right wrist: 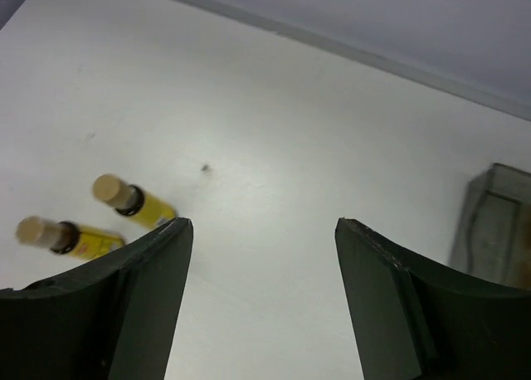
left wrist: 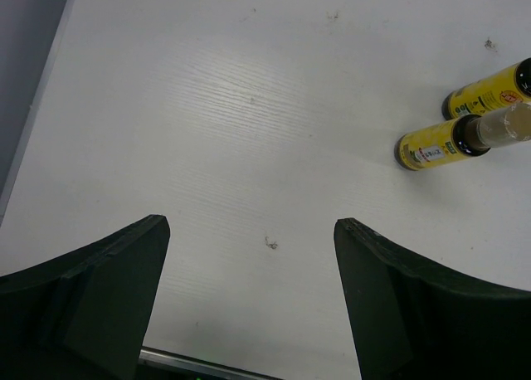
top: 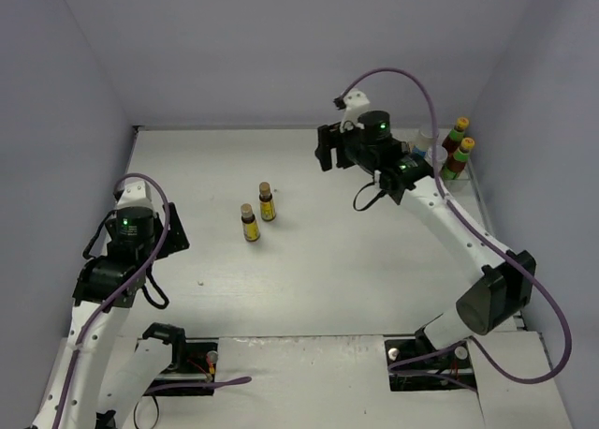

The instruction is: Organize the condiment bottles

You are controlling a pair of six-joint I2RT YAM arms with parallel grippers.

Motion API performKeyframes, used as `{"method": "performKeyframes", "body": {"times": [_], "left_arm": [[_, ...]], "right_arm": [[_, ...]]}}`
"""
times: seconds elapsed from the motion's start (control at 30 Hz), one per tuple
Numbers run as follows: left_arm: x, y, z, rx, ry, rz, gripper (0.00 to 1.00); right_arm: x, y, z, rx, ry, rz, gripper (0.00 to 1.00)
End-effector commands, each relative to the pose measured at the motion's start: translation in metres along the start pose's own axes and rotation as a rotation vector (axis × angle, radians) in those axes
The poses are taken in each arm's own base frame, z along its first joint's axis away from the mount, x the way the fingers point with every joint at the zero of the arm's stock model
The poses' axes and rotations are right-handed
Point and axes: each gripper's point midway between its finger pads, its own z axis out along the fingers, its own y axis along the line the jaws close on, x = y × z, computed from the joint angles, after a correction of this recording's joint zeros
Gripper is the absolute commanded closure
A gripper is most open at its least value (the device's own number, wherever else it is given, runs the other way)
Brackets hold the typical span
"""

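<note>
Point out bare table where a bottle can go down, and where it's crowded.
Free: the table between the left wall and the two yellow-labelled bottles, and the stretch right of them. Crowded: the far right corner, with yellow-capped bottles beside the right arm.

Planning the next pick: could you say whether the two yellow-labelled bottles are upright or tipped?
Upright: the nearer bottle and farther bottle stand on their bases, caps up.

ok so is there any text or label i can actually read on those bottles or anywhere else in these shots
No text reads clearly anywhere.
nearer yellow-labelled bottle: white patch with small print, too small to read.
farther yellow-labelled bottle: dark marks on the label, blurred.
rear yellow-capped bottle: red and green label, too small to read.
front yellow-capped bottle: the same, unreadable.
</note>
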Motion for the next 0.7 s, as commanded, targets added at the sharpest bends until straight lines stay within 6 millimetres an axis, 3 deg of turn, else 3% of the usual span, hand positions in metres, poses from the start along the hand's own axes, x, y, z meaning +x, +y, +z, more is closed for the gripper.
{"method": "performKeyframes", "body": {"times": [0.0,0.07,0.23,0.37,0.47,0.67], "left_arm": [[-0.019,-0.007,-0.012,0.028,-0.037,-0.031,0.19],[-0.017,-0.006,-0.014,0.025,-0.029,-0.033,0.19],[-0.012,-0.001,-0.02,0.015,-0.016,-0.039,0.19],[-0.006,0.002,-0.023,0.005,0.0,-0.039,0.19],[-0.004,0.003,-0.025,0.002,0.005,-0.036,0.19],[0.001,0.004,-0.026,-0.001,0.016,-0.029,0.19]], "right_arm": [[0.014,0.053,0.027,-0.115,0.011,-0.013,0.3],[0.023,0.085,0.037,-0.177,0.023,-0.054,0.31],[0.043,0.135,0.077,-0.287,0.063,-0.098,0.24],[0.054,0.147,0.096,-0.312,0.081,-0.103,0.23],[0.073,0.154,0.116,-0.328,0.116,-0.11,0.23],[0.087,0.164,0.136,-0.358,0.132,-0.113,0.28]]}}
